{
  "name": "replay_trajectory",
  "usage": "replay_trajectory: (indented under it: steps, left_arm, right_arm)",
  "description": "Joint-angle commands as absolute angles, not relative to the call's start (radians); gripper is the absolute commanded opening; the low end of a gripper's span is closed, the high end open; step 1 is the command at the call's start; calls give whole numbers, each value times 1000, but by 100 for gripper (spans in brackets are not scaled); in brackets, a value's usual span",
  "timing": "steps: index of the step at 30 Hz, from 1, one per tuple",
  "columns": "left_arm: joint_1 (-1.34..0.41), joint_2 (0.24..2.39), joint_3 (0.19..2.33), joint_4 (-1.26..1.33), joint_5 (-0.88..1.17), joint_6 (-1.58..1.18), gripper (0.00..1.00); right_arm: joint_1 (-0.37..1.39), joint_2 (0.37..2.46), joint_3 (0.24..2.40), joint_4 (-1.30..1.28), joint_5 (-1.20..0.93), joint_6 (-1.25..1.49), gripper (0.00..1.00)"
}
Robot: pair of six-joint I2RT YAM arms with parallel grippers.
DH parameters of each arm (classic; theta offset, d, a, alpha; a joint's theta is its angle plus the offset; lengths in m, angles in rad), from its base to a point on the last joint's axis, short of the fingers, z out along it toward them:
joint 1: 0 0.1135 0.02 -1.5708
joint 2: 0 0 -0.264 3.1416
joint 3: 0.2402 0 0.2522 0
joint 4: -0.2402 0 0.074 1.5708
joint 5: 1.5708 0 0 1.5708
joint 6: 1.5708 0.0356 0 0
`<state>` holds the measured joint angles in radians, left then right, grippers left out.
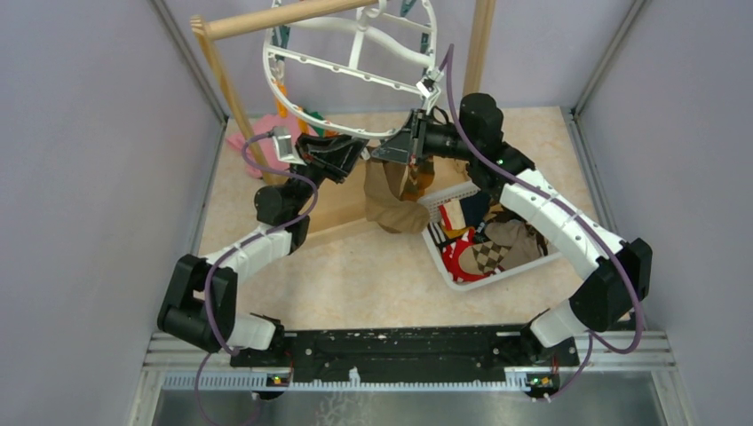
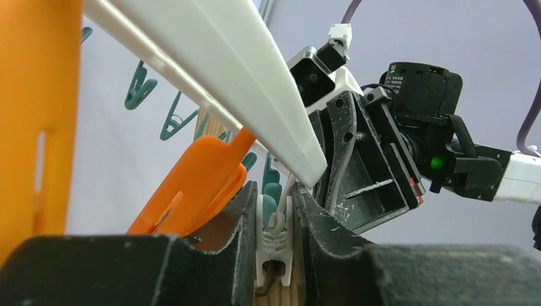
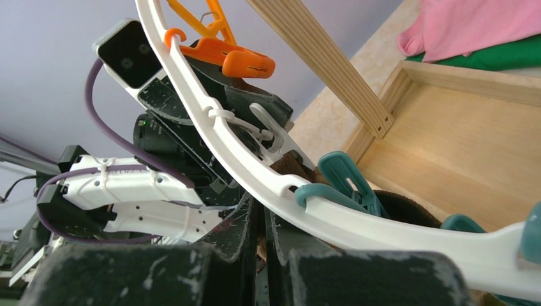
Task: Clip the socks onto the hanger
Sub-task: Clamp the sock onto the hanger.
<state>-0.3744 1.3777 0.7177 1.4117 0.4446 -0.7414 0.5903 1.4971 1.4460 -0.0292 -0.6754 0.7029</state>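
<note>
**Tan sock [image 1: 395, 202] at hanger [image 3: 383, 233] clip**

Near, table's right side: white basket [image 1: 448, 277] holding loose socks [image 1: 484, 253]. Mid-table: tan sock hanging, top edge pinched in the closed right gripper [image 3: 263, 223]. Beyond: left gripper [image 2: 274, 213], narrowly parted, squeezing white clip [image 2: 274, 255] beneath hanger rim.

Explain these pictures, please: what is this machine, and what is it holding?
It is two robot arms bolted to a table, each ending in a two-finger gripper. One picture looks down from above; the other two come from cameras on the wrists. A white hanger hangs from a wooden rack. The left gripper squeezes a white clip on it; the right gripper, shut, seems to pinch a brown sock hanging beneath. More socks lie in the white basket.
</note>
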Motion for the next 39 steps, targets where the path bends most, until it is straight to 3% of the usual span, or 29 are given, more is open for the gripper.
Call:
replay_trajectory:
  steps: [1,18,19,25,28,39]
  left_arm:
    - [-375,1388,730,1514,495,-761,30]
    - [-373,1371,720,1515,473,-809,60]
    - [-372,1366,717,1510,471,-808,62]
    - [-373,1297,670,1417,437,-775,73]
    - [-372,1234,627,1341,410,-739,76]
    - [-373,908,452,919,407,-516,90]
  right_arm:
    - [580,1482,1446,20,-660,704,0]
    - [560,1463,1421,2,-639,674,0]
    - [560,1460,1419,2,-640,668,3]
    - [558,1440,1419,-52,-623,596,46]
    - [557,1420,1417,-99,-610,531,60]
    - [525,1243,1332,-334,-793,-21,70]
